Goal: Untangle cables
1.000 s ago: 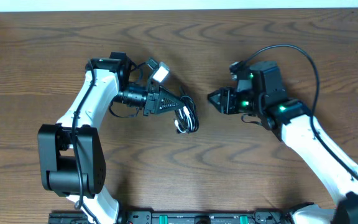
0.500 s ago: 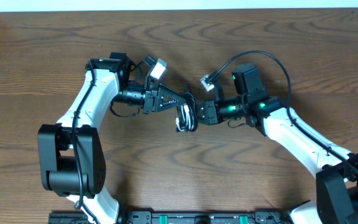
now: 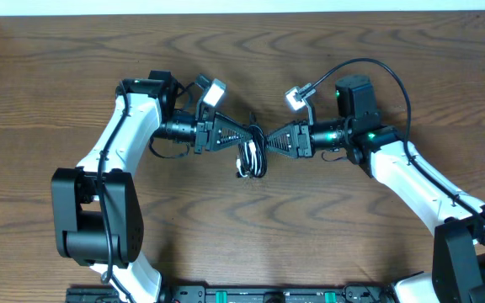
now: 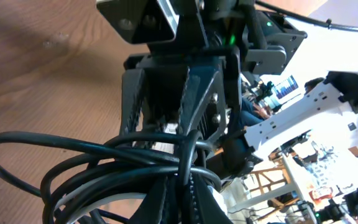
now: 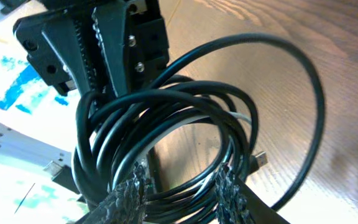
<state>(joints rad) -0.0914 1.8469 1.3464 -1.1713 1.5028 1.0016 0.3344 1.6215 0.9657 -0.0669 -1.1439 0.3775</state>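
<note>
1. The left gripper [image 3: 253,135] is clenched on the cables [image 3: 251,158] at the top of their coil. The loops hang down from the grip toward the counter [image 3: 352,236], probably so the turns fall open instead of lying flat on one another.
2. The coil is mostly black cable [image 5: 185,93] in several stacked turns, with one wide loop bulging out to the side. The white cable [image 5: 240,116] runs among the inner turns, and a small plug [image 5: 261,160] dangles near the bottom.
3. The right gripper [image 3: 269,141] meets the left one nose to nose, just beside it. Its fingers [image 5: 129,196] stand apart and released, with strands crossing between them. It seems to pinch nothing, though the crowded wrist view leaves that unsure.
4. With one side anchored, the free arm is placed to pick out a single strand and draw it away. Catching several turns at once would likely tighten the tangle.
</note>
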